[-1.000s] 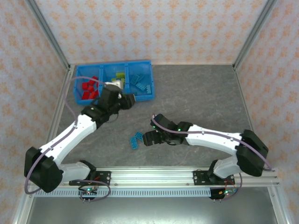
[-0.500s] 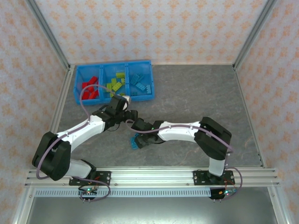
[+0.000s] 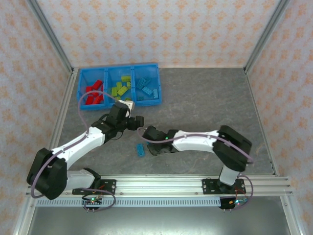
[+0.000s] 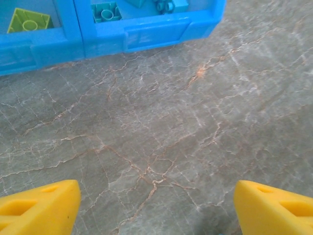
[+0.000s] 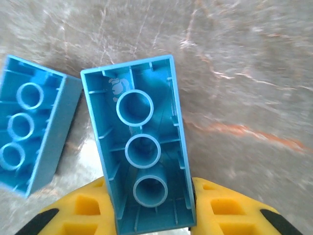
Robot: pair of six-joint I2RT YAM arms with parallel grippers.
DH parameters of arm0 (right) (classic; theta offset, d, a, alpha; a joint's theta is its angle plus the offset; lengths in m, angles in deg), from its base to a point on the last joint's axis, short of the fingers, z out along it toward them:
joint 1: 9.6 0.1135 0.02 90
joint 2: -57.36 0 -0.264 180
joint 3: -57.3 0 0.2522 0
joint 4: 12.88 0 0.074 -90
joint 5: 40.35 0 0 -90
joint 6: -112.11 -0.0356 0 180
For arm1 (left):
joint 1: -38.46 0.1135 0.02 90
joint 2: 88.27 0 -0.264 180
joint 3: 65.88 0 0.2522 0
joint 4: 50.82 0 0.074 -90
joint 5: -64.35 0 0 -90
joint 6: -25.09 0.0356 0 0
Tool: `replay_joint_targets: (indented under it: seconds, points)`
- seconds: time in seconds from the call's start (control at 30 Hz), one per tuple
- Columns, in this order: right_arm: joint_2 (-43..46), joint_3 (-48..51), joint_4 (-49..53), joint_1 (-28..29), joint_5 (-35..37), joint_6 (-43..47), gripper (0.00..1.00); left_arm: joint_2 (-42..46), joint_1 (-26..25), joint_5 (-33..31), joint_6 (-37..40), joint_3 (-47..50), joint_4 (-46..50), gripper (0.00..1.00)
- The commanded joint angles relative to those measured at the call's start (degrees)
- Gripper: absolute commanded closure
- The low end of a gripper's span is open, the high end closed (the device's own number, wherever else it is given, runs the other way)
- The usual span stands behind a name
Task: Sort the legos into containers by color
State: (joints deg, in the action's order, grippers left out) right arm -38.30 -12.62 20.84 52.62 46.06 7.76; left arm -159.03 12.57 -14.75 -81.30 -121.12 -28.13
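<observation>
Left tool (image 4: 156, 205) spread, right tool (image 5: 154, 208) clamped

One blue bin (image 3: 117, 65) logged, three compartments (image 3: 93, 78) counted. Two light blue bricks (image 5: 142, 147) tallied outside it. Two robot arms (image 3: 83, 139) recorded.

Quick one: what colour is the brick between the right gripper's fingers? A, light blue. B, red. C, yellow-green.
A: in the right wrist view the light blue brick lies underside up between the yellow fingers of the right gripper, which meet both its long sides.
</observation>
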Motion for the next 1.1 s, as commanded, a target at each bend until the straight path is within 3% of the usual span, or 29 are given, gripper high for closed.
replay_joint_targets:
  seconds: [0.0,0.1,0.2,0.27,0.37,0.67,0.83,0.93,1.07]
  points:
    - [7.99,2.54,-7.90,-2.66,3.97,-2.75,0.81,3.10,-0.36,2.57,1.09,1.54,-3.31,0.17]
    - [10.50,2.50,-10.85,-9.11,2.92,-3.62,0.84,5.19,-0.34,6.07,1.68,2.65,-5.02,0.17]
    - [7.90,-2.25,-13.16,-15.99,-4.76,-2.84,0.85,7.10,-0.51,12.03,3.07,3.74,-7.79,0.17]
    - [4.44,-7.74,-12.32,-18.09,-8.13,-1.77,0.85,8.50,-0.97,15.29,4.17,4.59,-9.49,0.18]
    - [-1.29,-16.35,-10.98,-19.41,-6.64,-0.21,0.84,11.25,-2.34,15.73,5.50,5.80,-10.74,0.17]
    - [-26.60,-50.01,0.95,-24.14,1.48,1.82,0.80,17.56,-3.19,-2.59,4.27,8.69,-8.42,0.12]
    - [-39.55,-74.00,13.49,-24.24,4.08,0.83,0.52,18.37,-3.11,-6.99,3.47,8.33,-6.66,0.13]
    - [-42.23,-82.51,18.71,-24.25,3.58,0.37,0.49,18.89,-3.12,-9.11,3.29,8.36,-5.96,0.13]
    - [-37.70,-80.85,19.19,-24.24,0.30,-0.55,0.48,18.32,-3.12,-11.83,2.72,7.37,-4.16,0.13]
